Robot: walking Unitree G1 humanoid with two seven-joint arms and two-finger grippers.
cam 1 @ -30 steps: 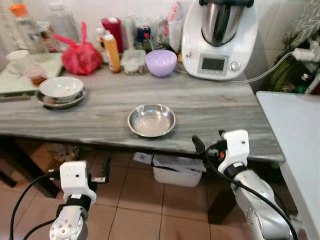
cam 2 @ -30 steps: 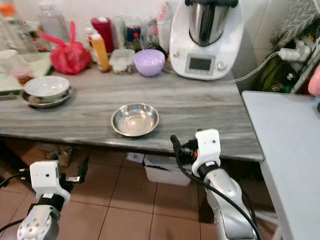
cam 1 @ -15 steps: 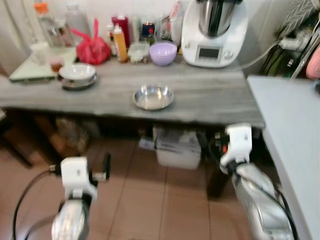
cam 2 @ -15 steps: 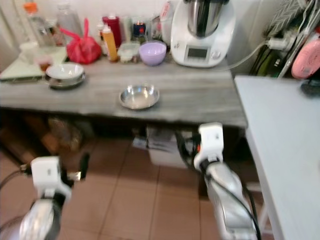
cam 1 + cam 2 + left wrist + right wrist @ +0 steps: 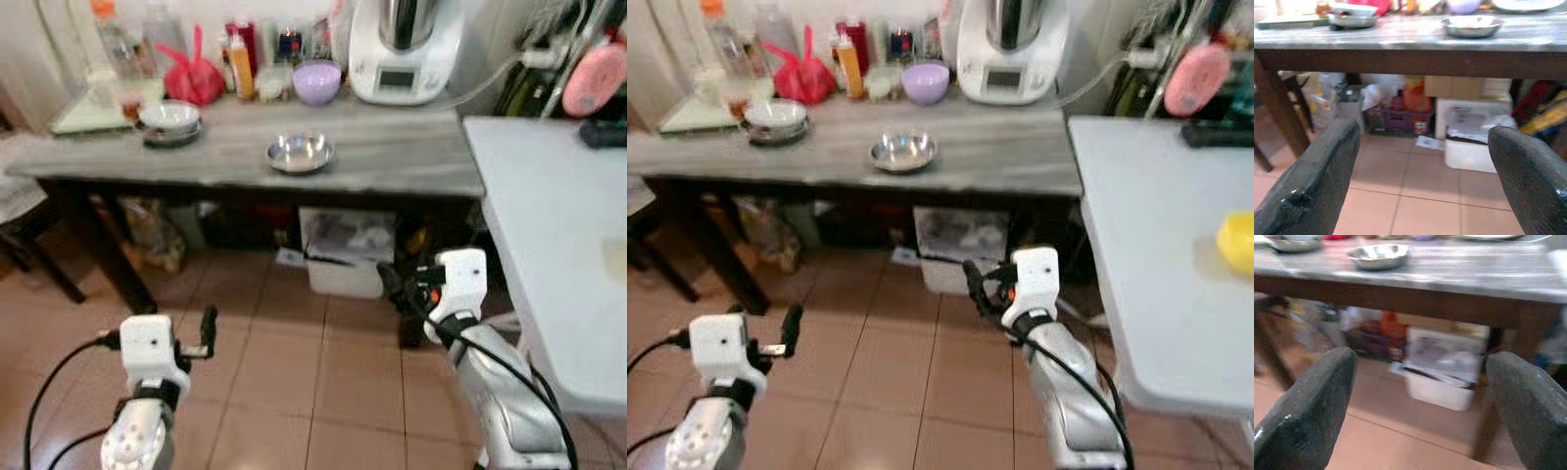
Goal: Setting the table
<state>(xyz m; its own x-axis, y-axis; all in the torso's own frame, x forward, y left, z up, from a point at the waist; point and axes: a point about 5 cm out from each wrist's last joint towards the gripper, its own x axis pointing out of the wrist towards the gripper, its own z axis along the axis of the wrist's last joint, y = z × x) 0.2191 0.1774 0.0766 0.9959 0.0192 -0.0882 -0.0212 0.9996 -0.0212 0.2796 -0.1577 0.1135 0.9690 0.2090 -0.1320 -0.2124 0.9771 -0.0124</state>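
Robot stands well back from the long grey wood-grain table (image 5: 411, 162), both arms held at about table-top height over the brown tiled floor (image 5: 294, 392). Left gripper (image 5: 1420, 181): black fingers spread wide, nothing between them. Right gripper (image 5: 1420, 416): likewise wide open and empty. Both wrist cameras look under the table edge toward a white plastic storage box (image 5: 348, 253) on the floor. Task item, as I read it: shallow round stainless-steel bowl (image 5: 300, 153), alone near the front edge of the table, well apart from either gripper. Further back: lilac plastic bowl (image 5: 316, 82), white kitchen appliance with a steel jug (image 5: 407, 49), red plastic bag (image 5: 193, 78), stacked white bowl on a metal dish (image 5: 168, 120). White table (image 5: 549, 225) to the robot's right carries a small yellow object (image 5: 1236, 241). Risks, judged: the steel bowl is thin and slick, so a pinch on its rim may slip or tip it; closing in while frames are blurred could misjudge the reach; the right arm is near the white table's corner and could clip it in turning
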